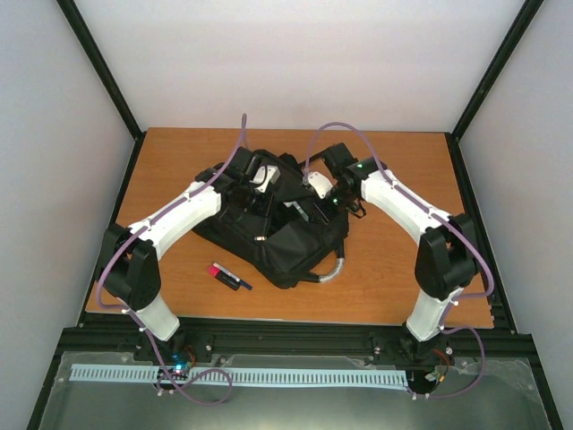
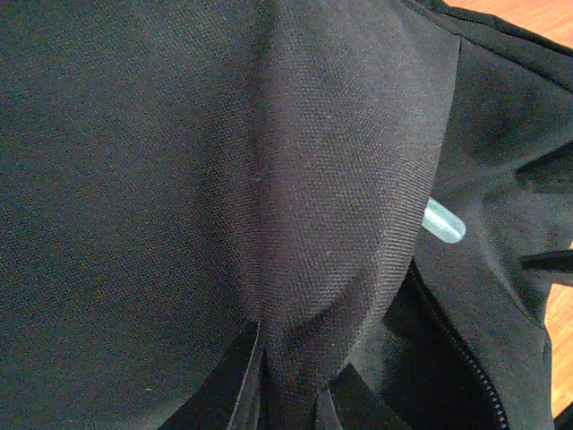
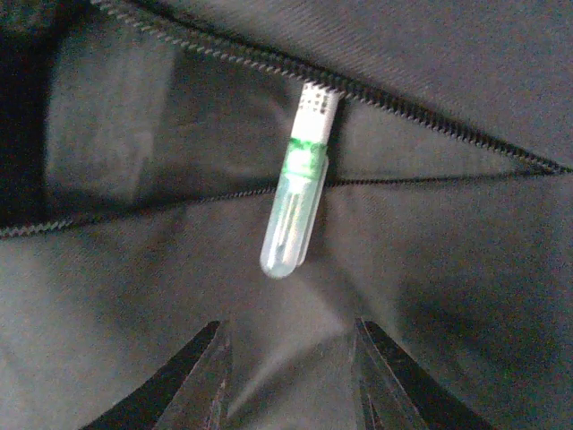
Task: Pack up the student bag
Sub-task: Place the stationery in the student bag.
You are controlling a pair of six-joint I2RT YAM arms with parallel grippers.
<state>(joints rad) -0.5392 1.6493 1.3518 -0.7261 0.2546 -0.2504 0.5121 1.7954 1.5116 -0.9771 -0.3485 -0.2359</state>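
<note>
The student bag [image 1: 286, 246], a large black fabric backpack, lies in the middle of the table. My left gripper [image 2: 286, 394] is shut on a fold of the student bag's fabric [image 2: 304, 269], holding it up beside the zip opening. A pen with a clear green-tinted cap [image 3: 297, 197] lies across the zip [image 3: 421, 116], its white end poking into the dark pocket. My right gripper [image 3: 291, 376] hangs just short of the pen's cap, open, with only bag fabric showing between its fingers. In the left wrist view the pen's cap tip [image 2: 443, 221] peeks from behind the raised fold.
A red and black marker [image 1: 228, 275] lies on the wooden table [image 1: 394, 269] in front of the bag's left corner. The bag's grey loop handle [image 1: 333, 269] curls out at its near right. Black frame posts and white walls enclose the table.
</note>
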